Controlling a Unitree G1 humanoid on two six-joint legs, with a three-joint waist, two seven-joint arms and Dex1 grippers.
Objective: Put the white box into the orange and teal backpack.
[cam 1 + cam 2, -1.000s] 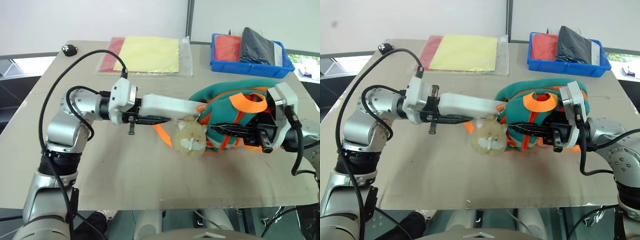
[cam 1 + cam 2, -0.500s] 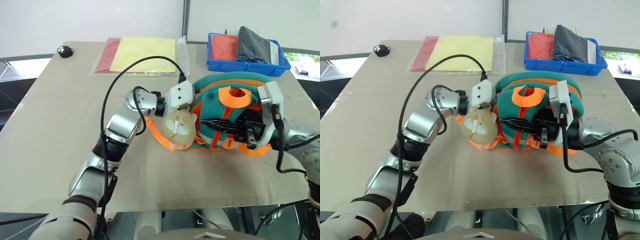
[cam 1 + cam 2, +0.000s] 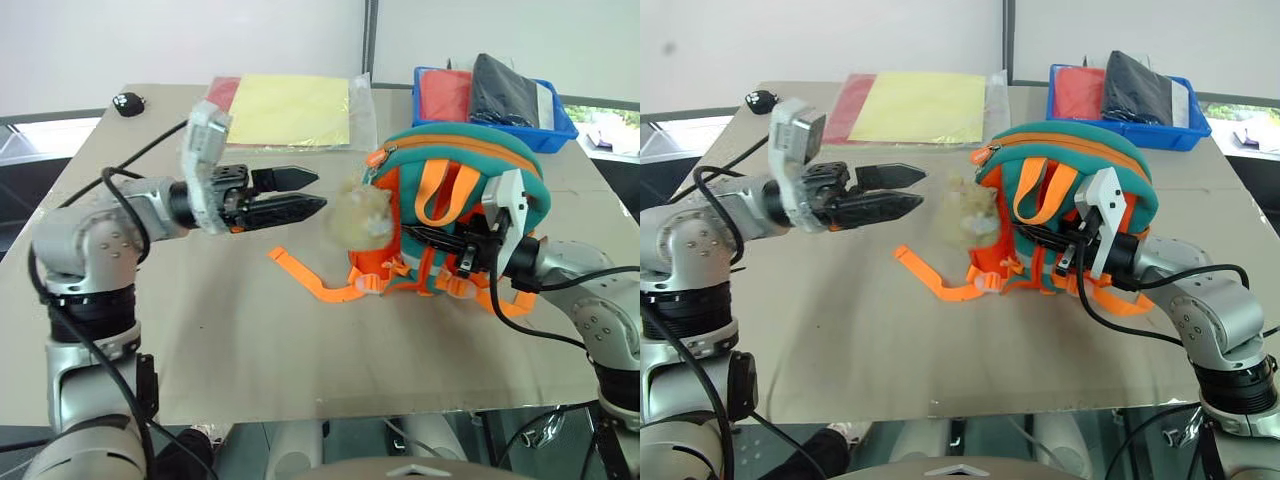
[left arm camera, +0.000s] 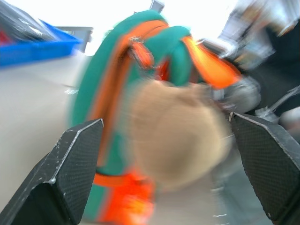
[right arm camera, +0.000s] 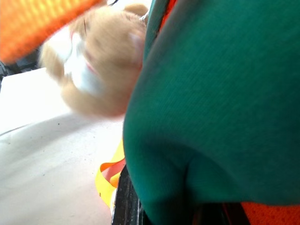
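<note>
The orange and teal backpack [image 3: 462, 152] stands upright on the table's right half, its orange straps facing me. A tan plush toy [image 3: 362, 214] hangs at its left side. My right gripper [image 3: 412, 233] is shut on the backpack's strap side and reaches in level from the right. My left gripper [image 3: 320, 190] hovers open and empty a short way left of the plush toy, pointing at it; in the left wrist view its fingers [image 4: 70, 173] frame the toy and the bag. The white box is hidden.
A blue bin [image 3: 497, 125] with red and dark items stands behind the backpack. A clear sleeve with yellow and red sheets [image 3: 290, 108] lies at the back centre, with a small black object [image 3: 128, 100] at the back left. A loose orange strap [image 3: 310, 276] trails on the table.
My left gripper, which held the white box at the bag's mouth, has drawn back to the left and opened, empty. The backpack has gone from lying down to standing upright.
</note>
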